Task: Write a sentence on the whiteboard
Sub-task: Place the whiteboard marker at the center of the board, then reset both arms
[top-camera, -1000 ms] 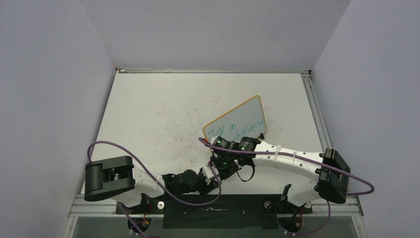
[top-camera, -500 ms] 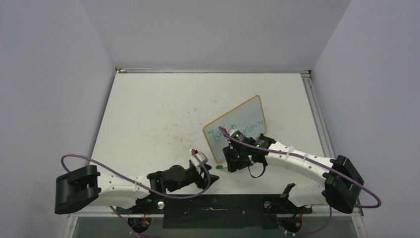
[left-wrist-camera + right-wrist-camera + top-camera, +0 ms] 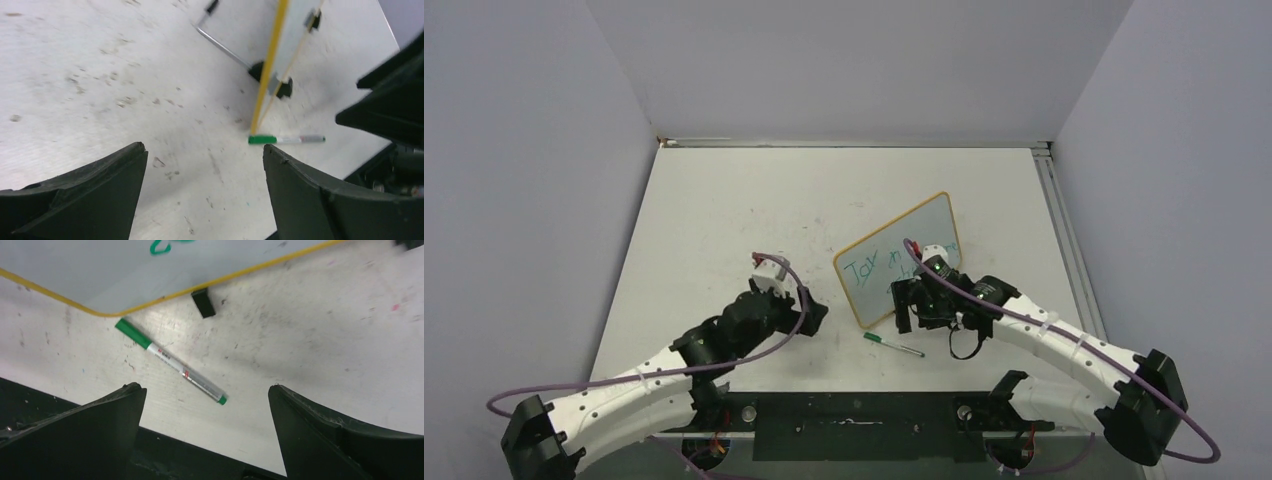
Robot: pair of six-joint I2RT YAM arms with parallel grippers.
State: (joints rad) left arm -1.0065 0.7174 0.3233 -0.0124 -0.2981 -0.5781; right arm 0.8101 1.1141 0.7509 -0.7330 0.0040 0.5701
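Note:
The whiteboard (image 3: 924, 222) stands tilted on the table at centre right, its yellow rim (image 3: 270, 65) edge-on in the left wrist view. The sentence (image 3: 869, 268), teal handwriting, is partly hidden by my right arm. A green-capped marker (image 3: 894, 346) lies flat on the table just in front of the board, also in the wrist views as the marker (image 3: 286, 139) and the marker (image 3: 170, 361). My left gripper (image 3: 812, 316) (image 3: 204, 146) is open and empty, left of the board. My right gripper (image 3: 904, 318) (image 3: 206, 386) is open and empty above the marker and the board's lower edge (image 3: 100, 275).
A black foot (image 3: 202, 302) props the board's front, and a wire stand (image 3: 220, 45) shows behind it. A black strip (image 3: 854, 425) runs along the table's near edge, a metal rail (image 3: 1064, 240) along its right side. Purple-grey walls enclose three sides.
Both grippers went from shut to open. The marker they held between them now lies on the table. My left arm swung out to the left of the board; my right arm shifted right over its lower edge.

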